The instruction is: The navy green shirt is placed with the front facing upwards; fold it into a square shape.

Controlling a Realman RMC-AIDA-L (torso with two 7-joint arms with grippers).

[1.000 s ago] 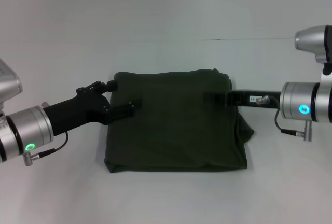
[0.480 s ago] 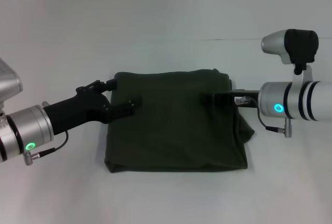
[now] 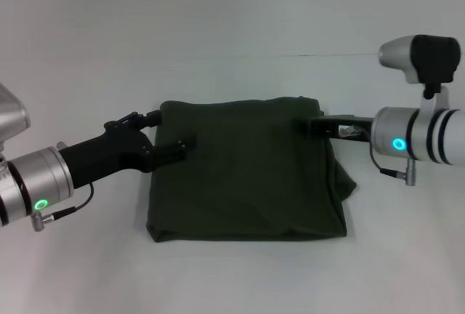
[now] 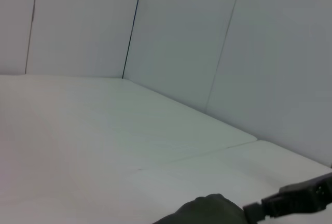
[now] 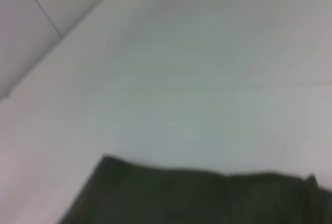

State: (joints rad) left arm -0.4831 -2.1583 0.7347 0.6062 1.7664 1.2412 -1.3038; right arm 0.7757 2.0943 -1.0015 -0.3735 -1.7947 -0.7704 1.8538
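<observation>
Navy green shirt lies in front of you on the white table, already folded into a compact, roughly square block; no lettering or neck label shows. One flap of cloth bulges past the right side of the block, so you can judge the fold nearly done, with only tidying that side and clearing the arms left.

Your left gripper rests over the shirt's left edge, its dark fingers lying low across the cloth; they are open and not pinching fabric. Your right gripper sits at the shirt's upper right corner, and its fingers cannot be made out.

Compared with a second ago, your right arm has shifted and come down a little: its tip was further in over the cloth and now stands at the corner. Your left arm and the shirt's outline have hardly changed.
</observation>
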